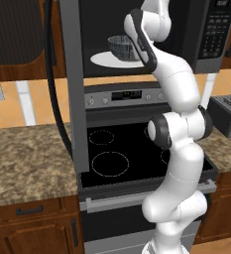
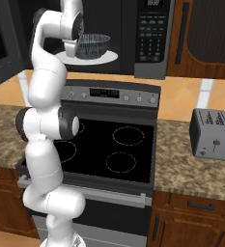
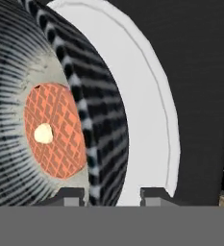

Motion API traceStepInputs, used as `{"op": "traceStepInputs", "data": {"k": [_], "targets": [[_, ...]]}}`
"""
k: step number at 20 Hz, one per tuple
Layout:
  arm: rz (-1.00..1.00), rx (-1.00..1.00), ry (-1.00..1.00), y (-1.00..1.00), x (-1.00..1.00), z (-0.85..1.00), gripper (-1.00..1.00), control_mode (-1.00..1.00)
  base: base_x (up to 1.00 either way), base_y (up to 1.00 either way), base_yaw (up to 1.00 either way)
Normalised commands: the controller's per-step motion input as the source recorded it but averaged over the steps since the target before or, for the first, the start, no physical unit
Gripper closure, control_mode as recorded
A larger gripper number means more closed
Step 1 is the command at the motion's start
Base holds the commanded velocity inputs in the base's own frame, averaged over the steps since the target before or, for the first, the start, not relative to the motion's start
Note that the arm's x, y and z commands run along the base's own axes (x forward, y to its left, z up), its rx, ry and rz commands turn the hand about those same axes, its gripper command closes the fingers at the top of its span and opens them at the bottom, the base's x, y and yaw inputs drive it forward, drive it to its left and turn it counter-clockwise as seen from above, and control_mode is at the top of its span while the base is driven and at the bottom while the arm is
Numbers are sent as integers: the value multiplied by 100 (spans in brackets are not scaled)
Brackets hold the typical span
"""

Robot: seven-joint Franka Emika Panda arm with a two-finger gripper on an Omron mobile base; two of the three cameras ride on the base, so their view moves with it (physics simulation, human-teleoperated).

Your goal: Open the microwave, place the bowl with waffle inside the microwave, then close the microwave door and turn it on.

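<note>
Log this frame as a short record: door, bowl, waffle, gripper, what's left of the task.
microwave door: swung open to the left
bowl: on the white turntable inside the microwave
waffle: lying in the bowl
gripper: at the bowl's rim, one finger on each side of the wall; grip unclear
toaster: on the counter right of the stove
left to do: close the door, switch on

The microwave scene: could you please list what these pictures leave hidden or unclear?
- Waffle: in both base views the bowl wall hides it.
- Hand: in the left base view the arm covers it.
- Microwave: panel labels too small; the top edge cuts it off.
- Microwave door: its glass is only partly seen.
</note>
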Motion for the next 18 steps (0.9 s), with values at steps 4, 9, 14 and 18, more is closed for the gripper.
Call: {"op": "traceStepInputs", "data": {"k": [4, 9, 14, 18], "targets": [[-7, 0, -5, 0, -34, 0, -100, -100, 0, 0, 0], [-9, 7, -15, -12, -58, -18, -100, -100, 0, 0, 0], [-6, 4, -21, -16, -28, -49, -100, -100, 0, 0, 0], [0, 0, 4, -1, 0, -50, -100, -100, 0, 0, 0]]}}
